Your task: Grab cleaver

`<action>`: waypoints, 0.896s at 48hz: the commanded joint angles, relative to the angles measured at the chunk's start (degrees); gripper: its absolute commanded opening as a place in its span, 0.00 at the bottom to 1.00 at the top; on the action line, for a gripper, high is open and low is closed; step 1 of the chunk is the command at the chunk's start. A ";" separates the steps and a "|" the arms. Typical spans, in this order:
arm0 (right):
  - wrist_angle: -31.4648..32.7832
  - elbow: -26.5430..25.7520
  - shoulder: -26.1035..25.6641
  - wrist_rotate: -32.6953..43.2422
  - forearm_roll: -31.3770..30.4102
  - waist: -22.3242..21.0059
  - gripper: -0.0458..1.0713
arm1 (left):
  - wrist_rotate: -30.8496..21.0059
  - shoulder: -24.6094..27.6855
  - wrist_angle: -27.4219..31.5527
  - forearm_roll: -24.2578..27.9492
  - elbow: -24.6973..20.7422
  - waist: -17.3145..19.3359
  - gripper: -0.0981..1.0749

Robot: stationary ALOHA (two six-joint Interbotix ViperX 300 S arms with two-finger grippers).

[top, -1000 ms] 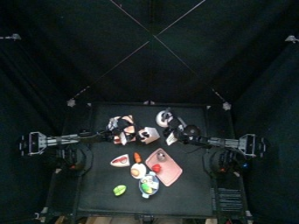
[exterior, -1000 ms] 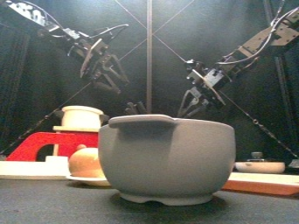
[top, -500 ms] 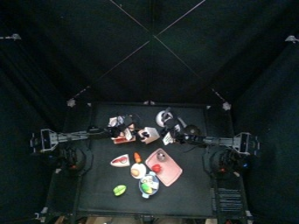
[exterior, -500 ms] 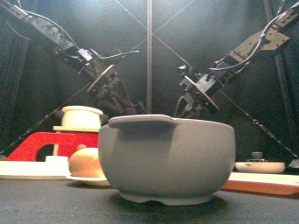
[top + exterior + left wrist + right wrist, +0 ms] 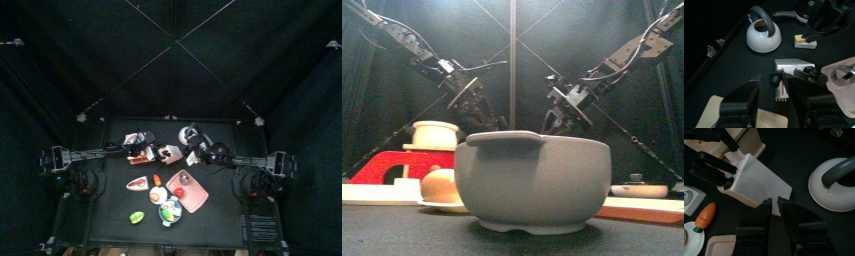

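Observation:
A white knife block [image 5: 170, 153] lies mid-table with several black handles [image 5: 714, 170] sticking out of one end; I cannot tell which handle is the cleaver's. In the left wrist view the block [image 5: 794, 64] lies just ahead, its handles [image 5: 811, 75] pointing back at me. My left gripper [image 5: 783, 102] is open wide and empty, its fingers around one of the handles and starting to close; it also shows in the top view [image 5: 140, 143]. My right gripper [image 5: 775, 203] hangs over the block's other end, jaws closed on the block's edge; it also shows in the front view [image 5: 567, 108].
A white kettle [image 5: 764, 35] and a yellow sponge [image 5: 805, 41] stand behind the block. A carrot [image 5: 707, 214], a plate [image 5: 158, 195] and a pink board [image 5: 187, 190] lie nearer the front. A big grey bowl [image 5: 529, 180] fills the front view. A beige board [image 5: 724, 112] lies beside the left gripper.
My left gripper has come down and in toward the knife block's handles. My right gripper has barely shifted above the block.

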 commanded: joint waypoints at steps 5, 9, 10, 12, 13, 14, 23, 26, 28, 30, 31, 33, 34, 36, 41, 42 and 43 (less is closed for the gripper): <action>-0.09 -0.97 -0.70 -0.09 0.18 -0.35 0.58 | 0.18 -0.35 -0.18 0.18 -1.23 -0.09 0.47; 0.00 -1.05 -0.53 -0.09 0.18 -0.35 0.58 | 0.18 -0.44 -0.09 0.18 -1.23 -0.18 0.46; -0.09 -1.05 -0.53 -0.09 0.26 -0.26 0.58 | 0.18 -0.44 -0.09 0.18 -1.23 -0.18 0.46; -0.09 -1.05 -0.44 -0.09 0.26 -0.35 0.58 | 0.18 -0.44 -0.09 0.18 -1.23 -0.18 0.46; -0.09 -1.05 -0.44 -0.09 0.18 -0.35 0.58 | 0.18 -0.44 -0.09 0.09 -1.23 -0.26 0.46; -0.09 -1.05 -0.44 -0.09 0.26 -0.26 0.58 | 0.18 -0.53 -0.18 0.09 -1.23 -0.26 0.46; -0.09 -0.97 -0.44 -0.09 0.18 -0.35 0.58 | 0.09 -0.70 0.09 0.00 -1.23 -0.88 0.46; -0.09 -0.97 -0.44 -0.09 0.18 -0.35 0.58 | 0.18 -0.70 0.18 -0.09 -1.14 -1.23 0.46; -0.09 -1.05 -0.44 -0.09 0.26 -0.35 0.58 | 0.18 -0.79 0.18 -0.09 -1.23 -1.41 0.46; -0.09 -1.05 -0.44 -0.09 0.18 -0.26 0.58 | 0.18 -0.79 0.26 0.00 -1.23 -1.58 0.46; -0.09 -1.05 -0.44 -0.09 0.26 -0.35 0.58 | 0.18 -0.79 0.26 -0.09 -1.23 -1.58 0.46; -0.09 -1.05 -0.44 -0.09 0.26 -0.35 0.58 | 0.18 -0.79 0.35 -0.09 -1.14 -1.58 0.46; -0.09 -1.05 -0.44 -0.09 0.26 -0.26 0.58 | 0.18 -0.79 0.35 -0.09 -1.14 -1.58 0.46; -0.09 -0.97 -0.35 -0.09 0.26 -0.35 0.58 | 0.09 -0.79 0.35 -0.09 -1.14 -1.58 0.46; -0.09 -0.97 -0.44 -0.09 0.26 -0.35 0.58 | 0.09 -0.79 0.35 -0.09 -1.14 -1.58 0.46; -0.09 -0.97 -0.44 -0.09 0.26 -0.26 0.58 | 0.09 -0.79 0.35 -0.09 -1.14 -1.58 0.46; -0.09 -0.97 -0.35 -0.09 0.18 -0.26 0.58 | 0.09 -0.79 0.44 -0.09 -1.14 -1.58 0.46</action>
